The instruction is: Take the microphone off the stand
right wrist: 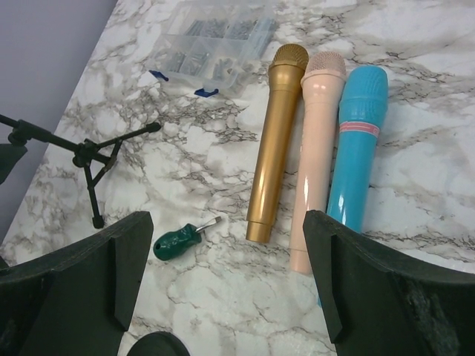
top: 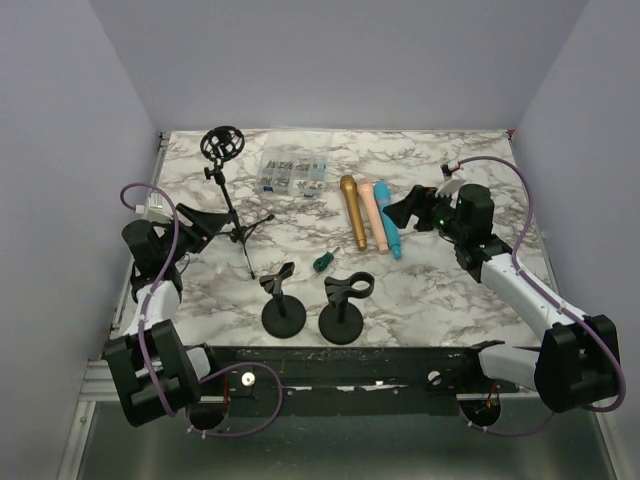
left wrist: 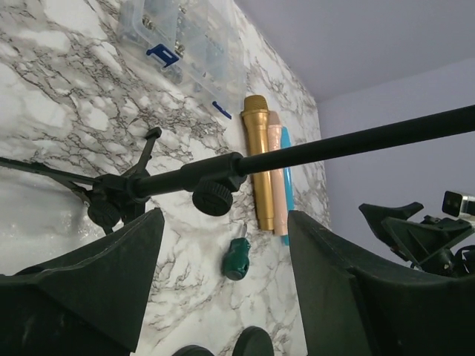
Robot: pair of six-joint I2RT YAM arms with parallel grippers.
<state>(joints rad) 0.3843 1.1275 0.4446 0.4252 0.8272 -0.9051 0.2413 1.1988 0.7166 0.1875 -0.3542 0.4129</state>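
The left pincer stands wide open with nothing between its fingers, and in its wrist view the black pole of the tripod stand runs across just past its fingertips. I cannot tell whether they touch. The right pincer is just as wide and empty, hanging over the gold microphone, the pink microphone and the blue microphone. These lie side by side on the marble table, touching or nearly so. No stand shows a microphone in it: the shock mount atop the tripod and the clips of the two small desk stands all look bare, so the removal appears done. The main hazard is the left arm. A sideways swing so close to the thin pole could tip the light tripod toward the parts box or the microphones. If the right pincer drops carelessly, it could roll the round bodies apart, perhaps toward the green screwdriver.
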